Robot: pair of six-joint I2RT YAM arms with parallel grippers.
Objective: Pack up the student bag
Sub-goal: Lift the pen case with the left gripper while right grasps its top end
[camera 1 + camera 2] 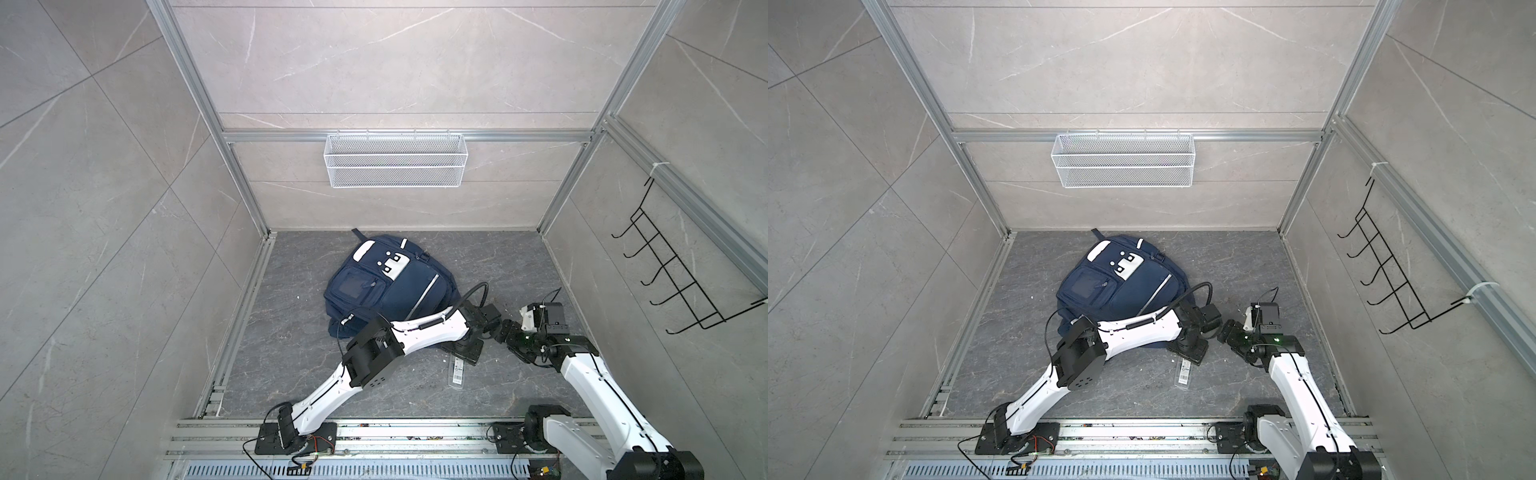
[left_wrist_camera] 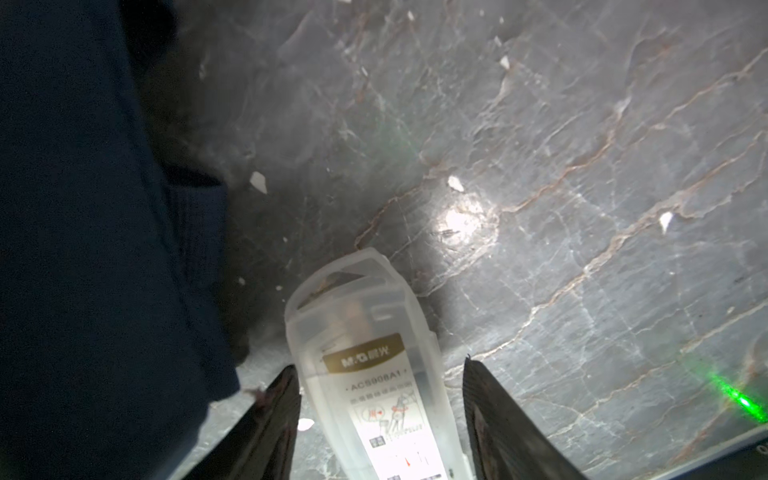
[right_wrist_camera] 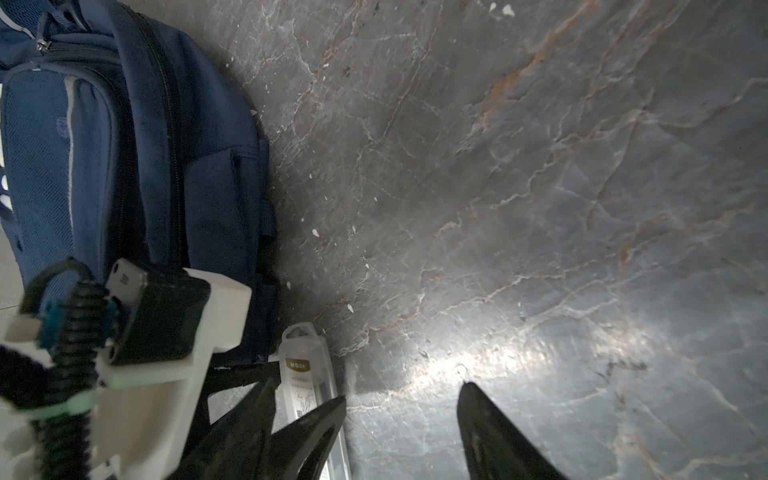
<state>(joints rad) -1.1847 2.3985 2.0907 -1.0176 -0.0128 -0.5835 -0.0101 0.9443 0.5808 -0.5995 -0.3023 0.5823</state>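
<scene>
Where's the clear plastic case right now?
In a top view the clear plastic case lies on the dark stone surface, just off the student bag's near-right corner, between the open left gripper's jaws.

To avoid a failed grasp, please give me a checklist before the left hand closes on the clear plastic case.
1. The left hand open: ok, jaws apart.
2. The clear plastic case with a gold label between its fingers: ok, off centre.
3. The case flat on the dark marble tabletop: ok.
4. The right hand open and empty: ok.
5. The right hand clear of the case: ok.
6. The navy-blue fabric backpack opened: not ok, no opening visible.
</scene>
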